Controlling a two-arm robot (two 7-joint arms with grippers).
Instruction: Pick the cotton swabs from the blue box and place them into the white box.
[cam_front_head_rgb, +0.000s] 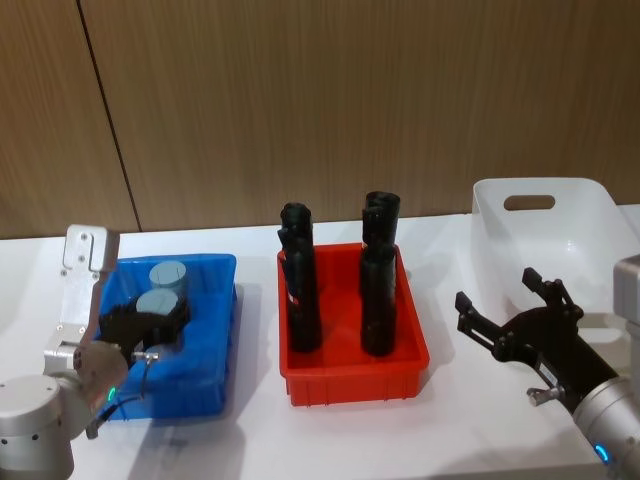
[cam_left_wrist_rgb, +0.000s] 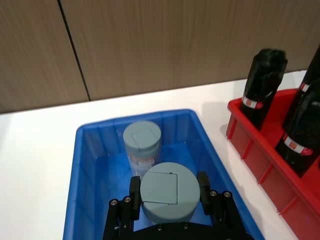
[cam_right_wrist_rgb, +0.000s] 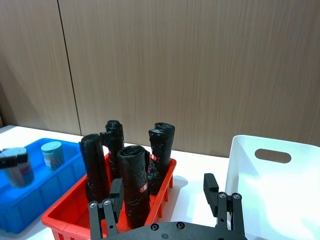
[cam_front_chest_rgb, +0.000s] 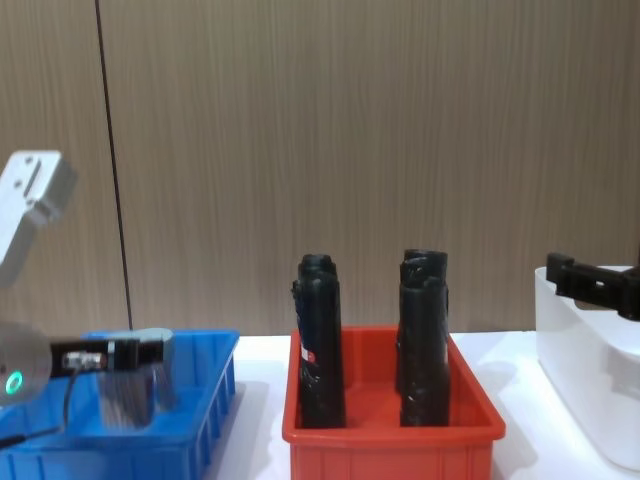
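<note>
Long way to carry: to the white box (cam_front_head_rgb: 560, 235) at 3 o'clock in the head view, well apart from the start. Must cross the red bin (cam_front_head_rgb: 350, 385) at 6 o'clock; if carried low, likely to knock the tall black cylinders (cam_front_head_rgb: 300, 290) standing in it. Nearer home, could catch on the wall of the blue box (cam_front_head_rgb: 212, 340) at 8 o'clock if swung sideways before rising clear. Could also nudge the far jar (cam_left_wrist_rgb: 142, 140), standing just beside the gripped one, at its 12 o'clock. Smooth round lid, so liable to slip or tilt out of a shallow pinch.

Right gripper (cam_front_head_rgb: 497, 288): hovering at 4 o'clock, just in front of the white box, spread wide, holding nothing; well placed for a handover. Left gripper (cam_left_wrist_rgb: 168, 186): down inside the blue box, closed from both sides onto the lid of the near jar of cotton swabs (cam_left_wrist_rgb: 167, 200), pads against its rim. Cannot tell whether lifted off the floor.
</note>
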